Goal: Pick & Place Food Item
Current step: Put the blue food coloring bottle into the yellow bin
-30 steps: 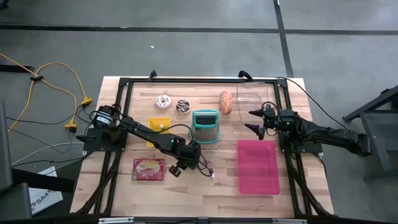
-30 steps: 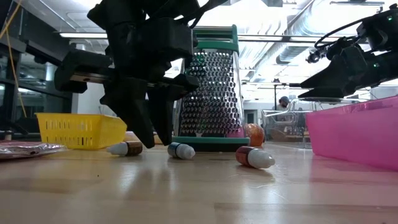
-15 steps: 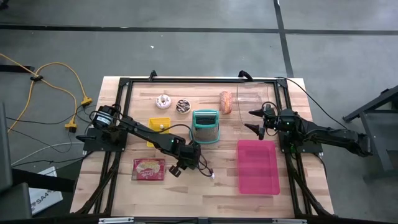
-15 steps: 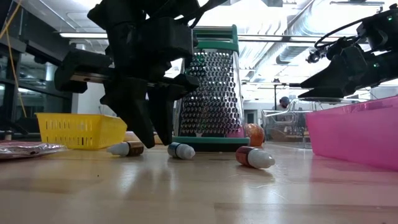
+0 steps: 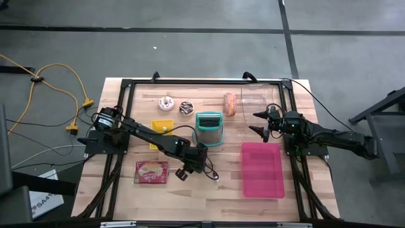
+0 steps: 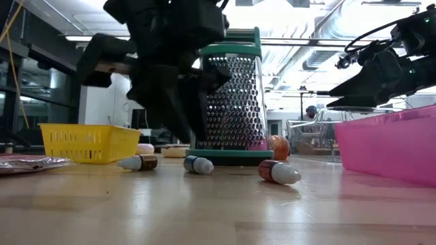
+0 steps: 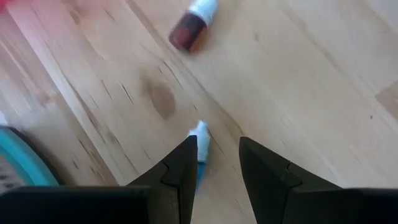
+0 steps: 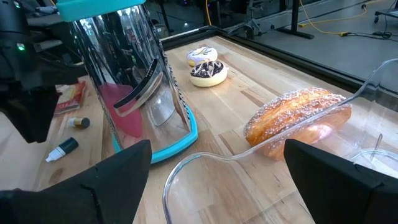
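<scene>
Your left gripper (image 7: 214,158) hangs over the little bottles.
Its fingers stand a bit apart, pinching nothing, above the white-capped blue bottle (image 7: 200,149) mid-table; the right gripper (image 5: 258,123) waits spread wide by the right edge.

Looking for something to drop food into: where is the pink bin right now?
In the high view the pink bin lies on the table's right side, just below the right gripper and right of the teal grater.

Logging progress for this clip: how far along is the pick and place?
Nothing looks placed: the pink bin shows no item inside. The left gripper hangs above the small bottles, jaws slightly apart, holding nothing. The right gripper waits open by the bin. Grasping and placing are left.
</scene>
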`<state>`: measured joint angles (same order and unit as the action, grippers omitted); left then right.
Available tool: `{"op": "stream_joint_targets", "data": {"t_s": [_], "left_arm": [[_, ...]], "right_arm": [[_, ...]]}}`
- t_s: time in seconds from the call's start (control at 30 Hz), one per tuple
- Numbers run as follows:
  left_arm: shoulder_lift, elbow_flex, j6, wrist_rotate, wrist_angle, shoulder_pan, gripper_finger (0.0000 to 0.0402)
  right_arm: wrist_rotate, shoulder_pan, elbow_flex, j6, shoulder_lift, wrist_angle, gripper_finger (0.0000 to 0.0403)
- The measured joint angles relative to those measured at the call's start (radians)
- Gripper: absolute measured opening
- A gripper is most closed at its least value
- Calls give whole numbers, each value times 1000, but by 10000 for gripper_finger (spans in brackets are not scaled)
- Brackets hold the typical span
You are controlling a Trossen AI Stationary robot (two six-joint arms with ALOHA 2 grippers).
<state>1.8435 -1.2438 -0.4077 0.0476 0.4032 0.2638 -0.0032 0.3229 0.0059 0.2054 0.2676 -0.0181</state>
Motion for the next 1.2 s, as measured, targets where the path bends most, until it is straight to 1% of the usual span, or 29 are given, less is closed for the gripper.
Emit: {"op": "stream_joint_targets", "data": {"t_s": [0.57, 1.2], "left_arm": [[34, -6, -33, 1, -8, -35, 113], [81, -6, -22, 1, -17, -41, 113]], "right_arm": [[0, 0, 0, 0, 0, 0, 357], [0, 0, 0, 0, 0, 1, 357]]}}
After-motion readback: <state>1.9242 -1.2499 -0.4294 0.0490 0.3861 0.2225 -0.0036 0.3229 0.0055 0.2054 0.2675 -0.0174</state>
